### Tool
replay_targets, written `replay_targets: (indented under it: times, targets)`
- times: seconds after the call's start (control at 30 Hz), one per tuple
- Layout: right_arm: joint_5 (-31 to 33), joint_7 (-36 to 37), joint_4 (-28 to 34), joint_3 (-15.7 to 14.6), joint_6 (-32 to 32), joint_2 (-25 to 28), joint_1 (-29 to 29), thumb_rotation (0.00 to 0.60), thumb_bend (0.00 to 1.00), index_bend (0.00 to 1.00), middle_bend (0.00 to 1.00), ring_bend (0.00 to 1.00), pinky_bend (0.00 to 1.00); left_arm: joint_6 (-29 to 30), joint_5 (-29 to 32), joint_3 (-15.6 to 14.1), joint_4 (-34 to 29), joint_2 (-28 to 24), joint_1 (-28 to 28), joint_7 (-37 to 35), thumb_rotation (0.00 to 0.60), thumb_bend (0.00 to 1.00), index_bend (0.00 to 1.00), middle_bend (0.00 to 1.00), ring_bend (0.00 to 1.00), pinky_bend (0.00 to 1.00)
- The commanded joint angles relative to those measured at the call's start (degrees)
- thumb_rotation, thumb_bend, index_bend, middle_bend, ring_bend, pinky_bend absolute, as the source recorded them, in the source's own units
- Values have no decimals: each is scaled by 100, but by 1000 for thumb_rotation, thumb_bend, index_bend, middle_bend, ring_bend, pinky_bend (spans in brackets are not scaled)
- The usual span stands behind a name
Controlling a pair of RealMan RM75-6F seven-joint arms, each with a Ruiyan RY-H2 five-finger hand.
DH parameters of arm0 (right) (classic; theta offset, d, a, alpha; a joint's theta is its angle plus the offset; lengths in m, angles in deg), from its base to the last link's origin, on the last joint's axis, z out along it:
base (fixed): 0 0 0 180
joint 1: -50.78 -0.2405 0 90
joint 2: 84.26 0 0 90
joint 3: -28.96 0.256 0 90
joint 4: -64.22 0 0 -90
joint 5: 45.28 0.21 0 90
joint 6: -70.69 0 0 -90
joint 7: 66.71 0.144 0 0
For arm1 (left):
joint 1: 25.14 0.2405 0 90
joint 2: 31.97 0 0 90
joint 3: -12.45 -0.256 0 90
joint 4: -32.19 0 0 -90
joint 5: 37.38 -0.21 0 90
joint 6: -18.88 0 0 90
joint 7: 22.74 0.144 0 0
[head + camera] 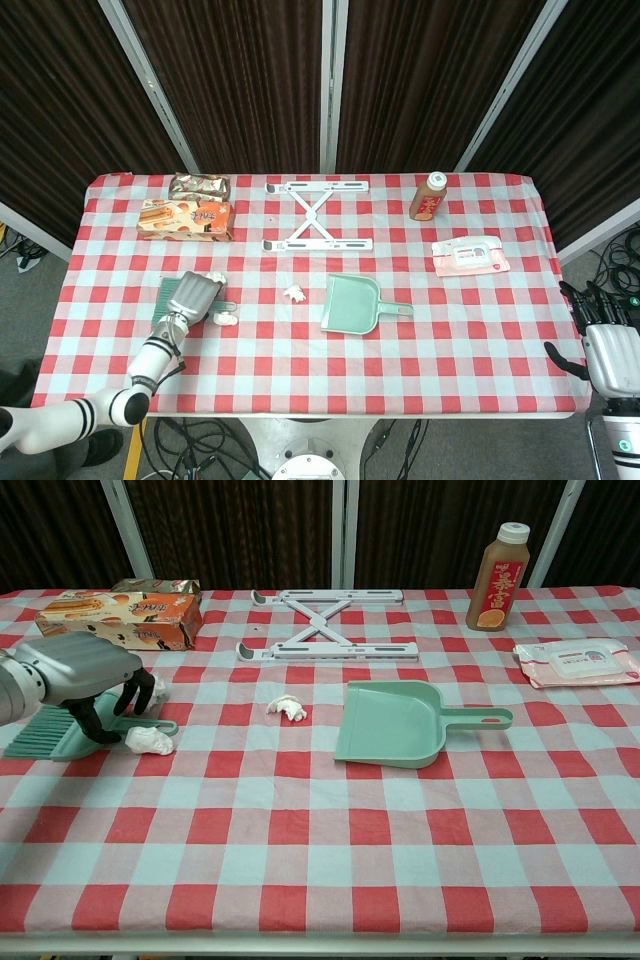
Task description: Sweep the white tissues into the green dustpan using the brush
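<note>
The green brush (50, 736) lies flat on the cloth at the left, its handle (226, 305) pointing right. My left hand (85, 672) hovers low over it with fingers curved down on both sides of the brush head, and the grip is not closed; in the head view the left hand (191, 297) covers most of the brush. One white tissue (149, 741) lies just in front of the handle, a second tissue (151, 691) sits behind the hand, and a third tissue (288, 708) lies left of the green dustpan (393, 724). My right hand (610, 349) hangs empty off the table's right edge, fingers spread.
Snack boxes (125, 614) stand at the back left, a white folding stand (328, 624) at the back centre, a brown bottle (497, 578) and a wipes pack (577, 662) at the back right. The dustpan's handle (480, 718) points right.
</note>
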Motion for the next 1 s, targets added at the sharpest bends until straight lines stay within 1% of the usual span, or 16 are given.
replay_targets:
  times: [0.03,0.2,0.37,0.57,0.8,1.0]
  targets:
    - [-3,17,-15,3,3,-3,-4,600,135,76,205,45,115,0,194,-6,-83,3,-93,95,600,232,447,475,792,941]
    - [23,43,-39,0,-14,-3,24,600,134,75,208,45,116,24,233,-55,-36,64,-176,26,600,232,447,472,789,941]
    - [40,55,-44,1,-23,-9,40,600,135,75,209,46,116,5,220,-131,10,81,-244,-23,600,232,446,443,768,937]
    - [41,45,-40,5,-4,-14,30,600,136,75,211,46,116,52,254,-201,74,129,-304,-23,600,232,448,451,772,937]
    - [73,41,-39,10,8,-12,39,600,134,75,213,46,116,132,311,-291,122,216,-337,34,600,234,479,485,784,937]
    - [94,65,-63,9,26,-23,43,600,134,76,215,46,116,205,355,-328,148,245,-380,107,600,259,502,507,790,937]
